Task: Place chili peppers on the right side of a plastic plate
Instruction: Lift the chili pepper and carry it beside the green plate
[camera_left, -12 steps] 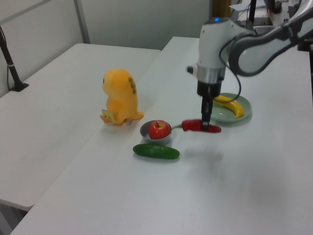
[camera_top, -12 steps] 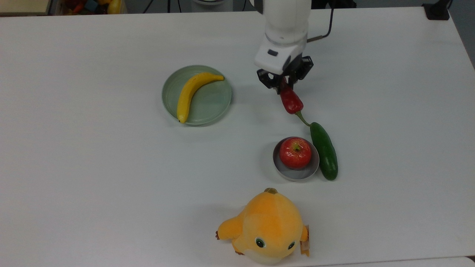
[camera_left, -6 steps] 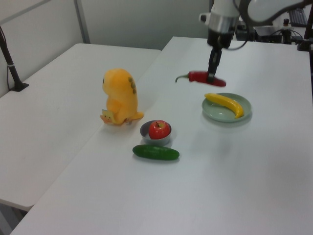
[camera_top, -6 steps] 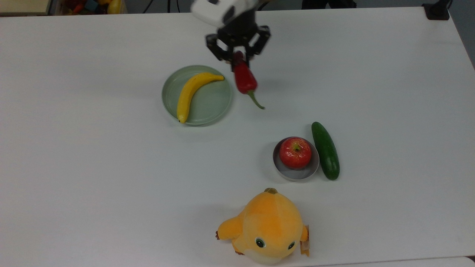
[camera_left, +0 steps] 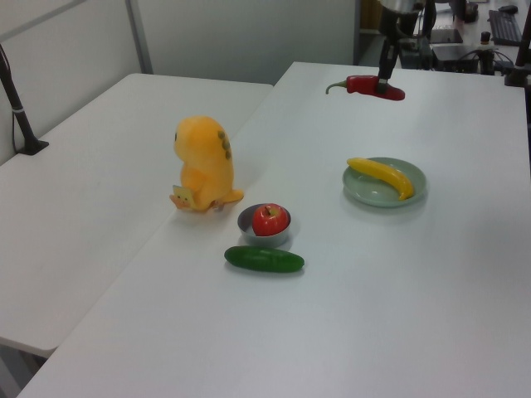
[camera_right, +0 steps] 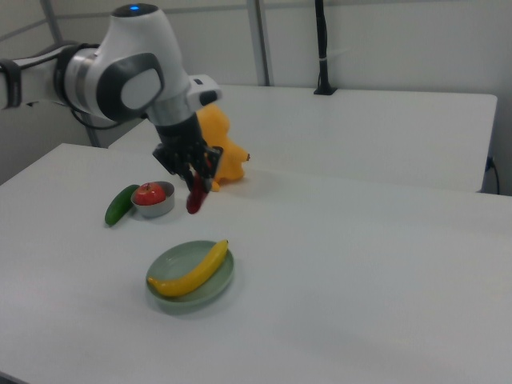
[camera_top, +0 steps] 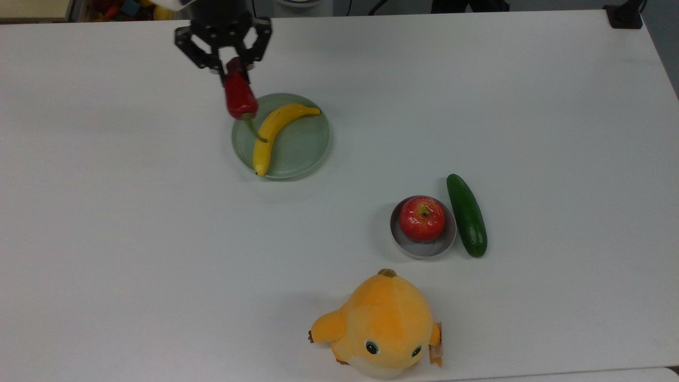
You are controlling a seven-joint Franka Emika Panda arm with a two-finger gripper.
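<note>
**Chili pepper carried across to the far side of the plate**

Since half a second ago the gripper (camera_top: pixel 229 62) has swung from the top view's right of the plastic plate (camera_top: pixel 305 154) to its upper left, taking the chili pepper (camera_top: pixel 239 96) along; the other things on the table have stayed put.

The pepper is held clear above the table, its body clamped between the fingers. In the top view its long axis runs from the gripper down towards the plate, with the green stem crossing the plate's left rim and the banana (camera_top: pixel 273 133). In the left view the pepper (camera_left: pixel 375 85) lies nearly level, stem to the left view's left, high above the plate (camera_left: pixel 372 192).

In the right view the arm (camera_right: pixel 128 72) reaches in from the right view's left, the wrist turned downward, gripper (camera_right: pixel 195 176) hanging above and behind the plate (camera_right: pixel 173 267).

The apple (camera_top: pixel 422 218) sits in its grey dish (camera_top: pixel 424 248), the cucumber (camera_top: pixel 467 215) touching beside it, the yellow plush toy (camera_top: pixel 383 321) nearer the top view's bottom edge.
</note>
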